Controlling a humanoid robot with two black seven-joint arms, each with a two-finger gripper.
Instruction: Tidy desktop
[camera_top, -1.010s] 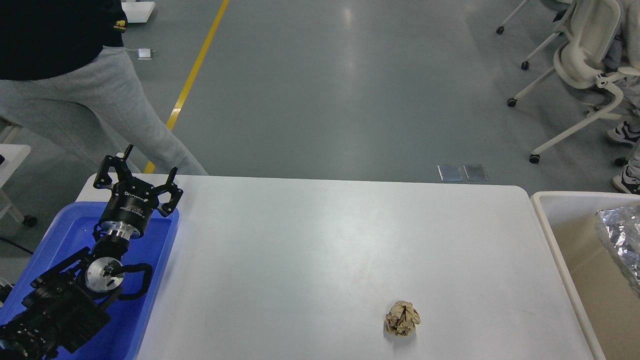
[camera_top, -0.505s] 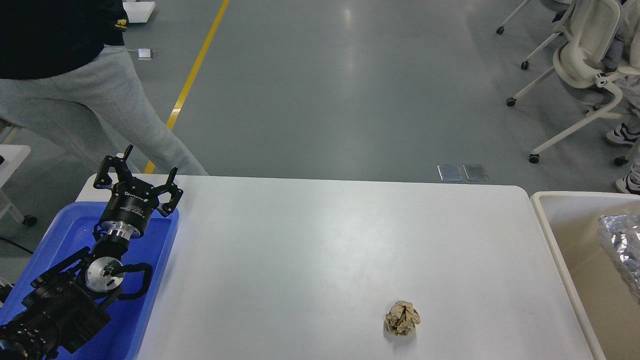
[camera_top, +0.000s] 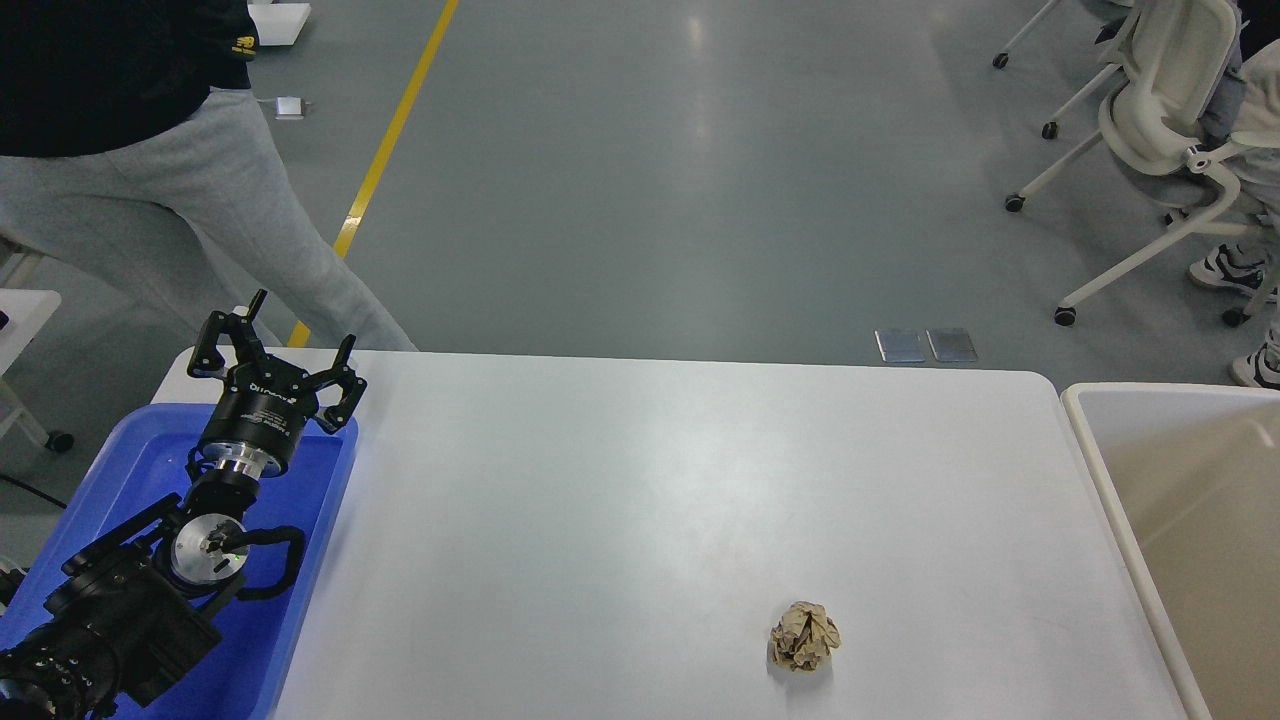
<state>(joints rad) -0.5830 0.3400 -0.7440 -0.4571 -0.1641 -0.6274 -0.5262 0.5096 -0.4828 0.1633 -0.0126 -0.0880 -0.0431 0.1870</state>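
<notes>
The white desktop (camera_top: 640, 480) fills the middle of the head view. A crumpled brown paper ball (camera_top: 804, 636) lies on it near the front, right of centre. My left gripper (camera_top: 298, 322) is open and empty, held above the far end of the blue plastic tray (camera_top: 300, 560) at the table's left side, far from the paper ball. My right gripper is out of view.
A white-rimmed beige bin (camera_top: 1100, 470) stands against the table's right end. A person in grey trousers (camera_top: 200, 200) stands behind the table's far left corner. Office chairs (camera_top: 1160, 130) are on the floor at the far right.
The silver foil object seen in the beige bin's right side has moved out of view to the right. My left arm and the paper ball have not moved.
</notes>
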